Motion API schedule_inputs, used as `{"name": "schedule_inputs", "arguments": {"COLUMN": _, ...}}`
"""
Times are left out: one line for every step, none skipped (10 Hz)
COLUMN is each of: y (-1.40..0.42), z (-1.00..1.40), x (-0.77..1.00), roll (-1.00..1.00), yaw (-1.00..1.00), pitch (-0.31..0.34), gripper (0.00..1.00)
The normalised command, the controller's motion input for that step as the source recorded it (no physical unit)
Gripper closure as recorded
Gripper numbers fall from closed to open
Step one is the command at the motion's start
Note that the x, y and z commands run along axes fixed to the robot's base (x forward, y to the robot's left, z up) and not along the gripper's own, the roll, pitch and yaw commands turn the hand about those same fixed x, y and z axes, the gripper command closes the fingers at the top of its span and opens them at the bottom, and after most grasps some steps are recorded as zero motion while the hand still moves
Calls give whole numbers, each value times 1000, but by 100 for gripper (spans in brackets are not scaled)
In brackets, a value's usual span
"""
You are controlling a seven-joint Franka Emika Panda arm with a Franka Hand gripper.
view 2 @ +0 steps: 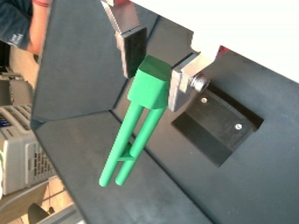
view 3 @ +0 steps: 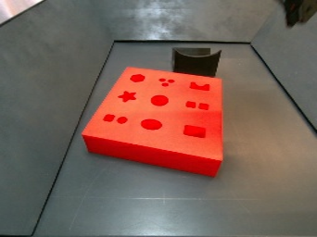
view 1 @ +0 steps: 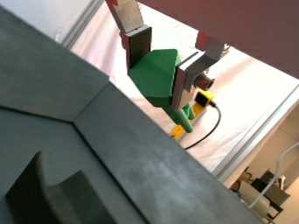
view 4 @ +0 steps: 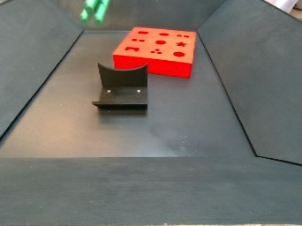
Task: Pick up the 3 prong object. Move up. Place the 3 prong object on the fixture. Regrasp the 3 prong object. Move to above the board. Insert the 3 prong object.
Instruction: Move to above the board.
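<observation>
We see the gripper point(view 2: 158, 63) high above the bin floor, its silver fingers point(view 2: 132, 48) pinching the green head of the 3 prong object point(view 2: 138, 118), whose thin prongs hang free below. In a side view the peg shows only as a green blur point(view 4: 94, 11) at the top edge, well above the fixture point(view 4: 122, 86); in a side view a dark shape point(view 3: 297, 9) at the upper corner is probably the gripper. We judge the step in hand to be the carry toward the board. To do it well, we keep the peg clear of the walls, align it over the board's matching holes, and descend slowly before releasing. Count: one 3 prong object, one fixture, one board point(view 3: 161, 109), one gripper.
</observation>
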Motion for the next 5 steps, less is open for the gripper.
{"name": "schedule_inputs", "arguments": {"y": -71, "z": 912, "x": 122, "roll": 18, "yaw": 37, "pitch": 183, "gripper": 100}}
{"name": "schedule_inputs", "arguments": {"y": -60, "z": 782, "x": 105, "roll": 11, "yaw": 57, "pitch": 188, "gripper": 100}}
{"name": "schedule_inputs", "arguments": {"y": -37, "z": 465, "x": 59, "roll": -5, "yaw": 106, "pitch": 185, "gripper": 100}}
{"name": "schedule_inputs", "arguments": {"y": -30, "z": 344, "x": 43, "roll": -13, "yaw": 124, "pitch": 172, "gripper": 100}}
{"name": "schedule_inputs", "arguments": {"y": -1000, "z": 335, "x": -967, "roll": -1000, "yaw": -77, "pitch": 6, "gripper": 100}}
